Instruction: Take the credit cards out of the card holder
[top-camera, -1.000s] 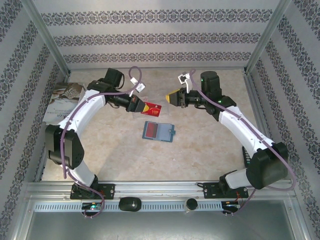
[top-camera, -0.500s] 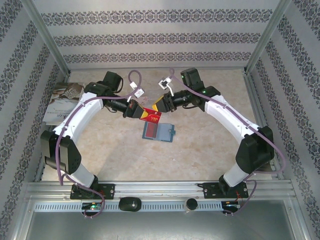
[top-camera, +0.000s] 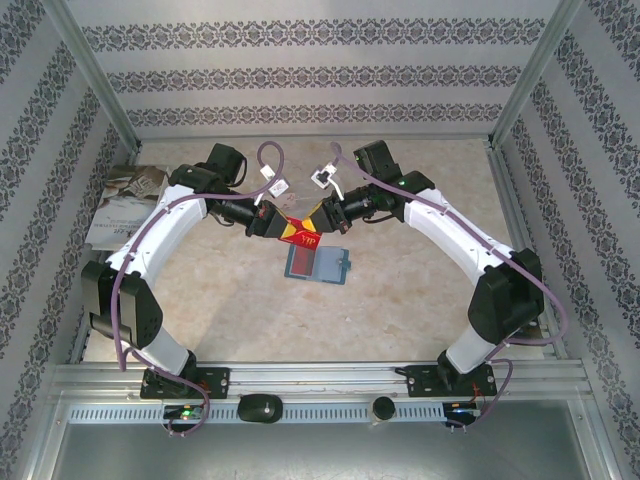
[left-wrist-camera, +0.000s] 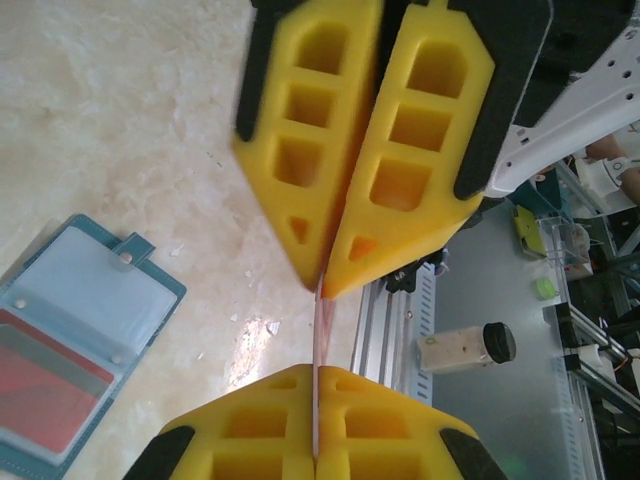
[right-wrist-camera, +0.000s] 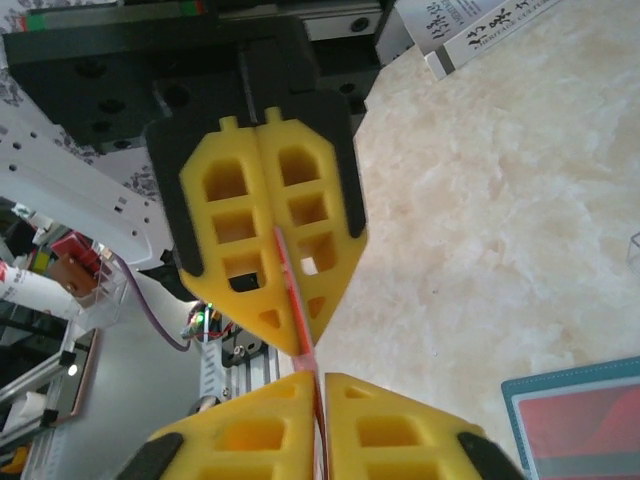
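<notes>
I have both grippers closed on one red card (top-camera: 303, 236), fingertips almost meeting. The left gripper (top-camera: 284, 228) pinches one end and the right gripper (top-camera: 318, 216) pinches the other, so the card hangs in the air above the table (top-camera: 420, 250). The holder (top-camera: 340, 267) lies open on the table just below them, on the side nearer the arm bases. A second card (top-camera: 302, 262) sits in its pocket.

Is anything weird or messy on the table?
One odd thing: the left hand and the right hand both pinch the same red card in the air, above the open card holder. Nothing looks spilled or broken.
</notes>
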